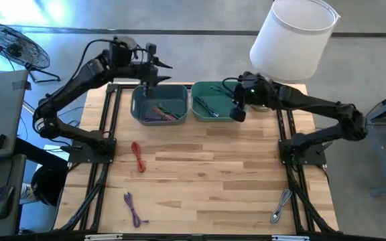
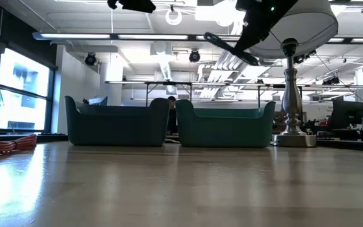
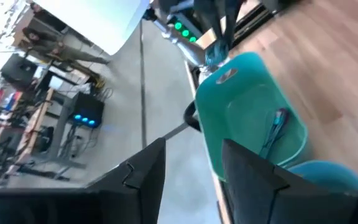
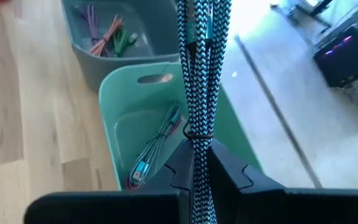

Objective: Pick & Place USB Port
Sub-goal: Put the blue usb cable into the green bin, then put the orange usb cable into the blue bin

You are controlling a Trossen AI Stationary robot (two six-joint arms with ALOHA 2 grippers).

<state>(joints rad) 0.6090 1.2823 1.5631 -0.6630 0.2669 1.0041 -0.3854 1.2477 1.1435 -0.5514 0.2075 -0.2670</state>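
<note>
Two arms raised over bins, right fingers point(image 4: 199, 163) pinching teal braided cable point(image 4: 199, 74) (bundled), left fingers point(image 3: 191, 171) parted, empty.

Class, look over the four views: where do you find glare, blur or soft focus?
High view: bright glare on the floor at top left. Low view: the wooden table near the lens is soft, with a light sheen. Left wrist view: the teal bin is smeared. Right wrist view: the braided cable is sharp, the floor behind overexposed.
</note>
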